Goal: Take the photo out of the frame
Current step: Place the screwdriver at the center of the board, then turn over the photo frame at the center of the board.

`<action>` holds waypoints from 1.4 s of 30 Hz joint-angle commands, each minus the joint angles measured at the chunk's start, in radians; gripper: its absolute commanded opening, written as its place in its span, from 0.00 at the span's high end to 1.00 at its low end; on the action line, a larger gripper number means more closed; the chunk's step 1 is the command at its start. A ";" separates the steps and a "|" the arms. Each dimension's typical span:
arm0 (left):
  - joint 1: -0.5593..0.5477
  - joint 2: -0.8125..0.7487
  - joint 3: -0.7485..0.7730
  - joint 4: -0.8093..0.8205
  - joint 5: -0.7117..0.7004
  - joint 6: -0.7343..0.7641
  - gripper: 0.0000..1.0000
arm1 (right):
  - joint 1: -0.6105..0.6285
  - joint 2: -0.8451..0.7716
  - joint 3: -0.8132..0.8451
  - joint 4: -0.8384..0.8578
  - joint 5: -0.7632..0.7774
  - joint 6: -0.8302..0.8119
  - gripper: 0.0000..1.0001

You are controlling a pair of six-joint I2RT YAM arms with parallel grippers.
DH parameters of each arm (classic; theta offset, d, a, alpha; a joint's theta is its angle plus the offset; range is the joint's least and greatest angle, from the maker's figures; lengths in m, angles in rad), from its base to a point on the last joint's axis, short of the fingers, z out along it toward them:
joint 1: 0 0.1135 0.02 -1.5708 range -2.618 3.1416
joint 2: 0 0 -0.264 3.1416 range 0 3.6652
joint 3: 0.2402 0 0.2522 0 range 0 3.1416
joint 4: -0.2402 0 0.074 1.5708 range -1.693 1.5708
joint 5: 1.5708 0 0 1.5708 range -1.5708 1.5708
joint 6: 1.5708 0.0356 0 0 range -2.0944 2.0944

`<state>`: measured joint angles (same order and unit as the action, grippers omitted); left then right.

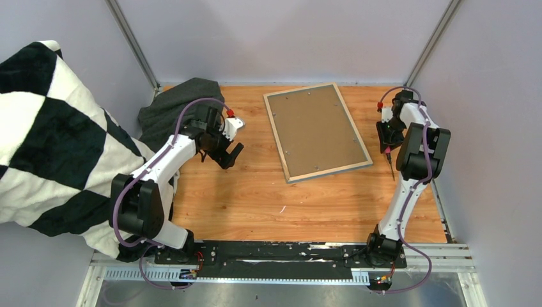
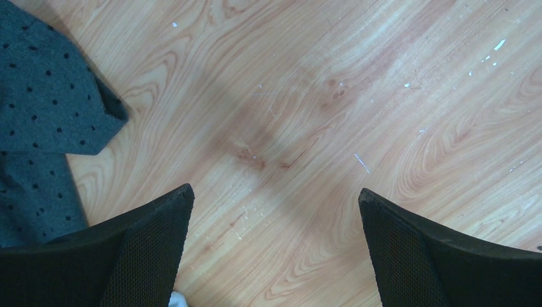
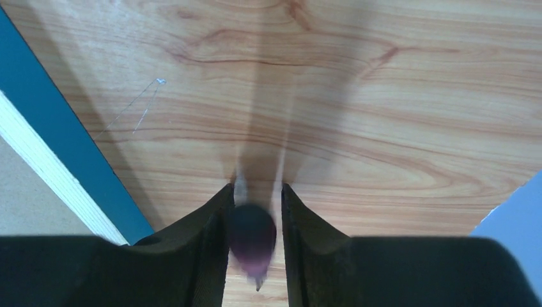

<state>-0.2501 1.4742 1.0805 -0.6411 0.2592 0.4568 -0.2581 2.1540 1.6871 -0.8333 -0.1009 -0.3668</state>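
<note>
Photo out of sight; the frame lies back-up on the worktop, brown backing board showing. Left gripper gapes wide, empty. Right gripper pinches a blurred dark-red tool.

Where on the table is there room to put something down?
The biggest bare patch of the table lies between the frame and the near edge. A smaller one lies between the left fingers and the frame. The back left is crowded by the cloth. The right fingers, with their tool, fill the strip beside the frame.
</note>
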 commanded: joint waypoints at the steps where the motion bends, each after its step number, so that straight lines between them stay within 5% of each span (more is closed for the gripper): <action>1: 0.006 -0.020 -0.004 -0.007 0.020 0.009 0.00 | -0.014 0.005 -0.060 0.081 0.030 0.039 0.60; 14: 0.006 -0.005 -0.010 0.001 0.020 0.006 0.00 | -0.014 -0.080 -0.113 0.114 0.018 0.043 0.44; 21: 0.006 -0.007 -0.010 0.004 0.026 0.000 0.00 | -0.012 -0.172 -0.113 0.112 0.025 0.046 0.21; 27: 0.006 -0.002 -0.011 0.008 0.026 0.000 0.00 | 0.027 -0.271 -0.104 0.082 0.020 0.048 0.14; 35: 0.006 -0.005 -0.011 0.018 0.000 -0.007 0.00 | 0.176 -0.408 -0.111 0.069 0.031 0.088 0.11; 42: 0.010 -0.060 -0.043 0.094 -0.106 -0.019 0.00 | 0.458 -0.448 -0.142 0.161 -0.014 0.211 0.13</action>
<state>-0.2501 1.4662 1.0687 -0.6025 0.2184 0.4450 0.0601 1.7229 1.5703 -0.7078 -0.0879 -0.2497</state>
